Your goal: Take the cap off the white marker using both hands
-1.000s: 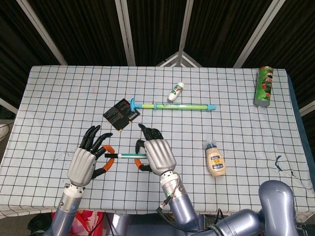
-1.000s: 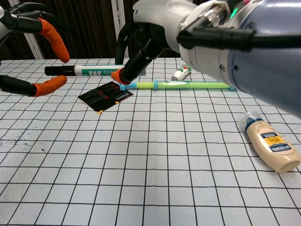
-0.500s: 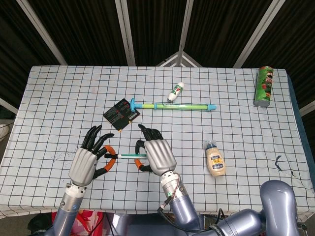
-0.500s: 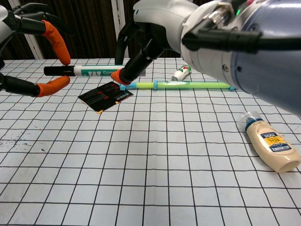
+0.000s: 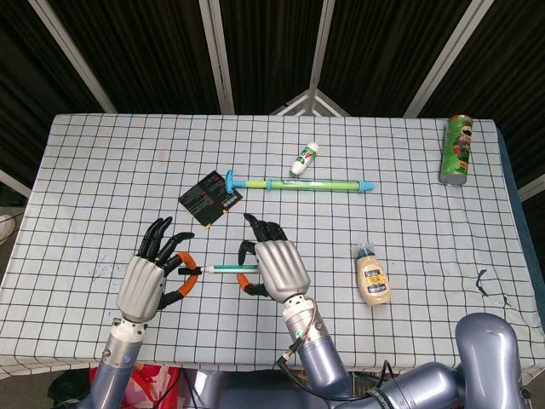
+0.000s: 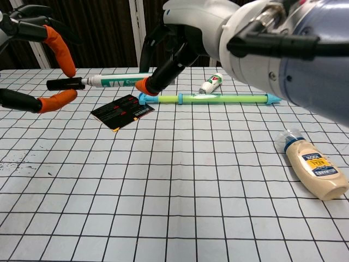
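Observation:
The white marker [image 5: 223, 268] [image 6: 117, 82], printed in teal, hangs level above the checked table [image 5: 102, 170] between my two hands. My right hand [image 5: 277, 266] [image 6: 188, 38] grips its barrel, with an orange-tipped thumb under it. The black cap [image 5: 193, 271] [image 6: 64, 84] points toward my left hand [image 5: 149, 281] [image 6: 52, 38], which pinches it between an orange-tipped finger above and the thumb below. In the chest view a short narrow neck shows between cap and barrel. The barrel's right end is hidden inside my right hand.
A black card [image 5: 207, 198] [image 6: 122, 112] lies just behind the hands. Beyond it are a long green-and-blue pen [image 5: 298, 184] [image 6: 210, 99] and a small white tube [image 5: 304, 158]. A mayonnaise bottle [image 5: 374, 277] lies to the right, and a green can [image 5: 458, 150] lies far right.
My right hand and the barrel have shifted slightly right while the left hand held still. A thin neck now shows between cap and barrel.

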Controlling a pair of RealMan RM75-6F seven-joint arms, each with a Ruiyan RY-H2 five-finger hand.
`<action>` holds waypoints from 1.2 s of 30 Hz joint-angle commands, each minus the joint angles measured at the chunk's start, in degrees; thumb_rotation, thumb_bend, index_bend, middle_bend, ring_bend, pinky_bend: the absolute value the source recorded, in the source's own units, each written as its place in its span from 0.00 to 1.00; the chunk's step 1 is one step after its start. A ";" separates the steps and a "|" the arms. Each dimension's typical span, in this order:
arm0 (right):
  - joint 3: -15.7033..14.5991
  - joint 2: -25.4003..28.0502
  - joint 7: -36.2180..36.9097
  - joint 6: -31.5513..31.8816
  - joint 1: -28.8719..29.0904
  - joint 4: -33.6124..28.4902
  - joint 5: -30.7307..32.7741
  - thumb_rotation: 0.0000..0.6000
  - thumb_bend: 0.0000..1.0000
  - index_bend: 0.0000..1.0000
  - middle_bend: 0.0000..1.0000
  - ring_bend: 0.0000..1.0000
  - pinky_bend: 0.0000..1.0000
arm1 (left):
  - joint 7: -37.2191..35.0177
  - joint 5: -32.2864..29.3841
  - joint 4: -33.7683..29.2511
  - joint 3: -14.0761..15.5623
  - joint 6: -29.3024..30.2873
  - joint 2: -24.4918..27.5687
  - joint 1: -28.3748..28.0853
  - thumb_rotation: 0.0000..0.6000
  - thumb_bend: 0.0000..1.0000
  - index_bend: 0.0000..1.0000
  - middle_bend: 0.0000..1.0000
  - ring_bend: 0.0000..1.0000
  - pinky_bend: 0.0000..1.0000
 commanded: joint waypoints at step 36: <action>-11.45 -3.44 22.65 -22.60 -8.56 28.95 -5.09 1.00 0.47 0.62 0.07 0.12 0.06 | -27.61 -11.17 26.22 1.06 -2.01 -1.23 5.05 1.00 0.46 0.31 0.12 0.00 0.01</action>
